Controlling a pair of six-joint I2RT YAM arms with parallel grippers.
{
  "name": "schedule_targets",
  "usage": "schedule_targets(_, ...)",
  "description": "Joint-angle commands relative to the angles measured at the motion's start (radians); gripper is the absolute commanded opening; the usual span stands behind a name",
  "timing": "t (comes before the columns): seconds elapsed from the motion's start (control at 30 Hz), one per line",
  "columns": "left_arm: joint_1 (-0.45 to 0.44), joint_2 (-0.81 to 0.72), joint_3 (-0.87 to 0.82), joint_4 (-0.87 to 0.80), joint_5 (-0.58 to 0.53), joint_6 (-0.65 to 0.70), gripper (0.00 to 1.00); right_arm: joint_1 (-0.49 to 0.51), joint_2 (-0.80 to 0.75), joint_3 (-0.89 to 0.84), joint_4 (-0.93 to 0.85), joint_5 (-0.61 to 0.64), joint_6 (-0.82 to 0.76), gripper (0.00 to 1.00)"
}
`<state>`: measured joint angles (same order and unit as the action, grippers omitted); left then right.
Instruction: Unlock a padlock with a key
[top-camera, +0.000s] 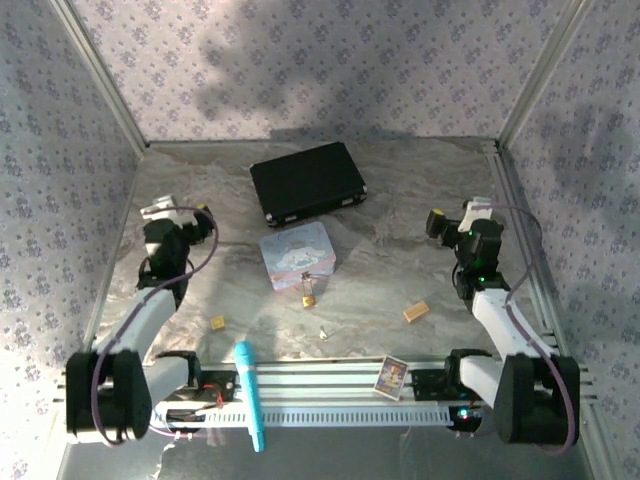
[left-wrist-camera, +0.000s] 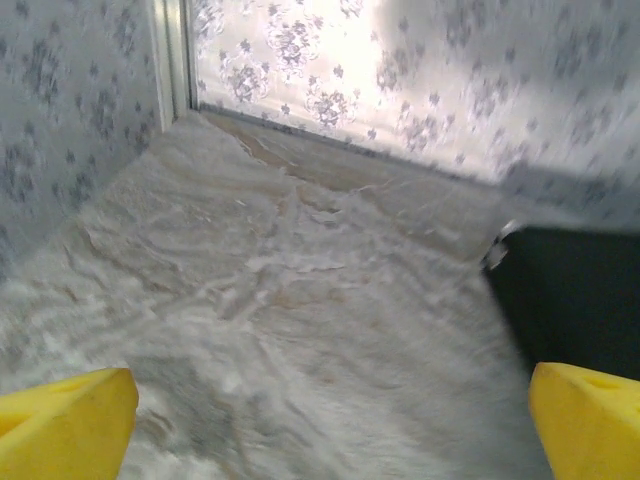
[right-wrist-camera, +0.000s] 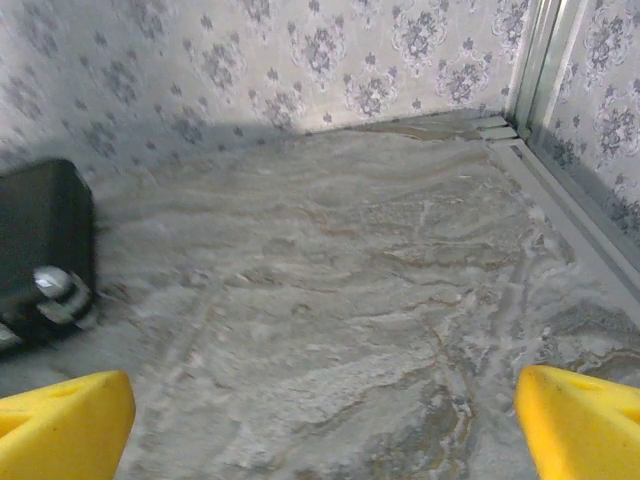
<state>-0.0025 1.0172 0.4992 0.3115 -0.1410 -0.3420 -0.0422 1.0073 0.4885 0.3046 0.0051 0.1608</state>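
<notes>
The tiny brass-gold padlock (top-camera: 308, 298) with its thin silvery shackle lies on the grey marbled table (top-camera: 400, 270), at the near edge of the pale blue rectangular tin (top-camera: 297, 255). The small silvery key (top-camera: 323, 333) lies just nearer, apart from the padlock. A black hard case (top-camera: 307, 182) sits behind the tin. The left gripper (top-camera: 178, 212) and the right gripper (top-camera: 452, 222) stand well to either side, jaws spread wide, holding nothing.

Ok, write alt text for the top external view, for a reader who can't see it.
A tiny brass padlock sits at the near edge of a pastel tin, with a small silvery key lying a little nearer the viewer. The left gripper and right gripper hang open at either side, empty. A black case lies behind the tin.
</notes>
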Motion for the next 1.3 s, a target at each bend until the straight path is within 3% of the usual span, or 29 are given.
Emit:
schedule_targets(0.0, 0.000, -0.100, 0.025, -0.293, 0.105, -0.350, 1.00, -0.019, -0.052, 0.067, -0.317, -0.157, 0.179, 0.99)
schedule_targets(0.1, -0.027, -0.164, -0.022, -0.301, 0.252, -0.451, 1.00, 0.013, -0.050, 0.075, -0.370, -0.343, 0.212, 0.99)
schedule_targets(0.17, -0.095, -0.187, -0.002, -0.395, 0.259, -0.463, 0.99, 0.081, -0.032, 0.092, -0.434, -0.356, 0.215, 0.99)
schedule_targets(0.23, -0.201, -0.197, 0.036, -0.506, 0.192, -0.444, 0.98, 0.167, -0.010, 0.100, -0.471, -0.353, 0.207, 0.97)
schedule_targets(0.4, -0.400, -0.160, 0.099, -0.651, 0.127, -0.436, 0.95, 0.396, 0.011, 0.075, -0.501, -0.271, 0.224, 0.94)
schedule_targets(0.57, -0.655, -0.135, 0.065, -0.660, 0.020, -0.527, 0.87, 0.672, 0.036, 0.074, -0.565, -0.140, 0.295, 0.78)
schedule_targets(0.67, -0.748, -0.128, 0.038, -0.648, -0.015, -0.585, 0.84, 0.817, 0.045, 0.050, -0.558, -0.071, 0.380, 0.70)
schedule_targets(0.93, -0.846, -0.115, -0.040, -0.550, -0.018, -0.724, 0.75, 1.163, 0.164, 0.060, -0.529, 0.131, 0.625, 0.59)
schedule_targets(1.27, -0.869, -0.079, -0.053, -0.510, -0.030, -0.741, 0.74, 1.351, 0.436, 0.200, -0.467, 0.219, 0.669, 0.45)
